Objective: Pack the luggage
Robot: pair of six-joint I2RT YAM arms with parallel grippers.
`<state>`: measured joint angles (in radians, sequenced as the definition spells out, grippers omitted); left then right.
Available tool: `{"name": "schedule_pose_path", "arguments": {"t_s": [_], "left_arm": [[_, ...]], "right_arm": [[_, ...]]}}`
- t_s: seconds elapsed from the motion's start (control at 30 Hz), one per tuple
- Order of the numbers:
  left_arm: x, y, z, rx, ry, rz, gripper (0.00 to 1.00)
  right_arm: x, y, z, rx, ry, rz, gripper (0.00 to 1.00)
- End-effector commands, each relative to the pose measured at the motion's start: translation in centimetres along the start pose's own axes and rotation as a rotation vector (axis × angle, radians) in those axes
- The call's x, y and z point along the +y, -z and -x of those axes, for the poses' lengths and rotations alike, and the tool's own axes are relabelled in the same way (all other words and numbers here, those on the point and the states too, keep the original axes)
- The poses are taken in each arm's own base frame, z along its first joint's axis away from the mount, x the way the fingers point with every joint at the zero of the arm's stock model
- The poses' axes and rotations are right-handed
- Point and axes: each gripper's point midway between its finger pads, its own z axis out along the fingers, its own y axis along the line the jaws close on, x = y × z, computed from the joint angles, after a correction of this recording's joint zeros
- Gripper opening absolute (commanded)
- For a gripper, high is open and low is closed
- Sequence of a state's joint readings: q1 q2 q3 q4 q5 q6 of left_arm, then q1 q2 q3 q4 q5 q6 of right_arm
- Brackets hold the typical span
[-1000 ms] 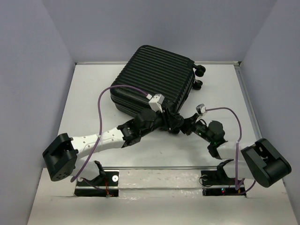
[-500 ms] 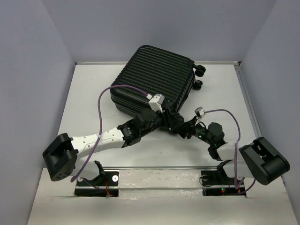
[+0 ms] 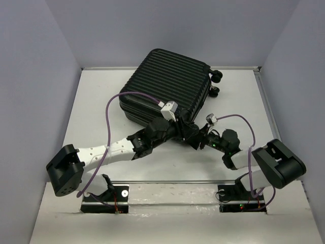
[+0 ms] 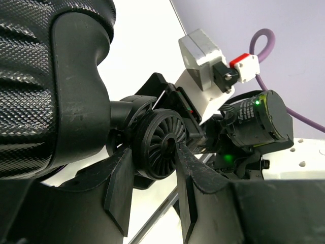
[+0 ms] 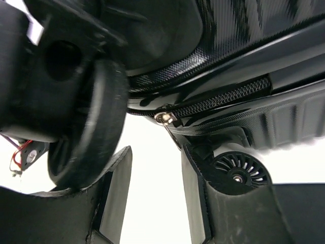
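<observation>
The luggage [image 3: 165, 84] is a black ribbed suitcase lying closed at the back middle of the table. My left gripper [image 3: 187, 131] is at its near right corner. In the left wrist view the left gripper [image 4: 155, 150] is shut on a spoked black wheel [image 4: 161, 148]. My right gripper [image 3: 199, 140] is close beside it, low at the same corner. In the right wrist view the right gripper [image 5: 156, 150] is open and empty. A metal zipper slider [image 5: 165, 118] on the zip [image 5: 223, 99] sits just past its tips, its thin pull hanging towards the right finger.
Two more wheels [image 3: 217, 77] stick out at the suitcase's far right corner, near the back wall. Another wheel [image 5: 236, 175] sits right of my right finger. Purple cables [image 3: 109, 119] arch over both arms. A metal rail [image 3: 162, 182] runs along the near edge.
My right arm has folded in and its gripper has moved left, closer to the suitcase corner and my left gripper. The left arm and suitcase have not moved.
</observation>
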<state>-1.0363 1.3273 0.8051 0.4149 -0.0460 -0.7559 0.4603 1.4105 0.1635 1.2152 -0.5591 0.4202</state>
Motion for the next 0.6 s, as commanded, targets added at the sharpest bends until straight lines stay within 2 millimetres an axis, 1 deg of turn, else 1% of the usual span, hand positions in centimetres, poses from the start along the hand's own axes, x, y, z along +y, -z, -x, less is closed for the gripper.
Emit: {"name": "schedule_pose_path", "arguments": {"t_s": [0.0,0.07,0.17,0.23,0.3,0.4,0.43,0.57], "left_arm": [[-6.2,0.4,4.8,-0.148,-0.01,-0.199,0.06],[-6.2,0.5,4.8,-0.148,-0.009,-0.2,0.06],[-6.2,0.5,4.7,-0.147,-0.003,-0.204,0.06],[-6.3,0.5,4.5,-0.143,0.003,-0.21,0.06],[-6.5,0.8,4.9,-0.156,0.017,-0.215,0.06],[-6.7,1.1,5.4,-0.183,0.057,-0.226,0.06],[-6.5,1.1,5.4,-0.186,0.067,-0.221,0.06],[-6.8,1.2,5.8,-0.206,0.114,-0.236,0.06]], "right_arm": [[1.5,-1.5,5.1,-0.174,0.08,0.071,0.47],[1.4,-1.4,5.4,-0.204,0.074,0.061,0.45],[1.1,-1.3,6.4,-0.261,0.074,0.041,0.42],[0.9,-1.2,6.9,-0.286,0.077,0.029,0.41],[0.8,-0.6,7.3,-0.316,0.086,0.004,0.41],[1.2,0.3,7.7,-0.351,0.098,-0.002,0.41],[1.3,0.4,7.8,-0.358,0.103,0.002,0.42],[1.6,0.6,8.2,-0.374,0.122,0.008,0.45]]}}
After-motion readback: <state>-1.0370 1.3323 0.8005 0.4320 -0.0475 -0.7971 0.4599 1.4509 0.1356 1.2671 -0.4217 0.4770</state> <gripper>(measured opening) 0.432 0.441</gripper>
